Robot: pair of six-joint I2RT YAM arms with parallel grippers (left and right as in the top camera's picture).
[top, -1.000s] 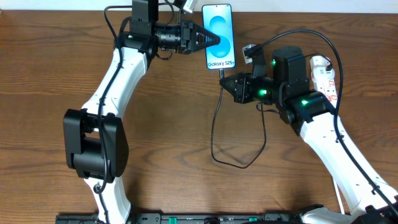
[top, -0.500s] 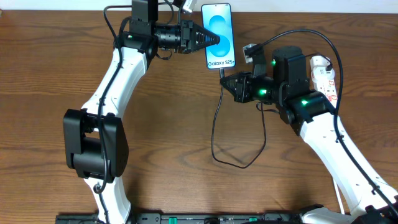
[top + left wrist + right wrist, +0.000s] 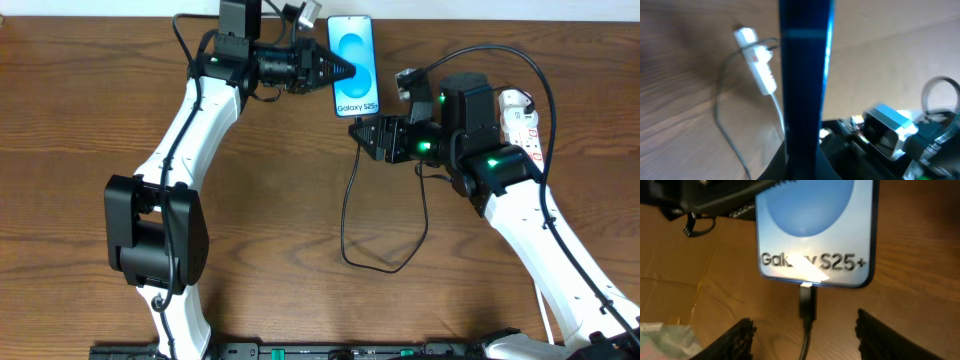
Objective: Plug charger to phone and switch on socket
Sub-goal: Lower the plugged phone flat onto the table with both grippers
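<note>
The phone (image 3: 352, 62), blue screen up with "Galaxy S25+" on it, is held up above the far part of the table. My left gripper (image 3: 345, 70) comes in from the left and is shut on the phone (image 3: 805, 75), which shows edge-on in the left wrist view. The charger's black plug (image 3: 807, 302) sits in the port on the bottom edge of the phone (image 3: 815, 230), and its cable (image 3: 345, 215) loops toward the front. My right gripper (image 3: 807, 340) stands open astride the plug, both fingers clear of it. The white socket (image 3: 522, 125) lies at the far right.
The socket's thick white cord (image 3: 777, 112) runs off from the strip (image 3: 760, 65). My right arm (image 3: 500, 180) lies over the table next to the socket. A strip of pale cardboard (image 3: 670, 295) borders the table beyond the phone.
My right gripper has opened and let go of the plug, which stays in the phone. The left gripper and the phone have sunk slightly.
</note>
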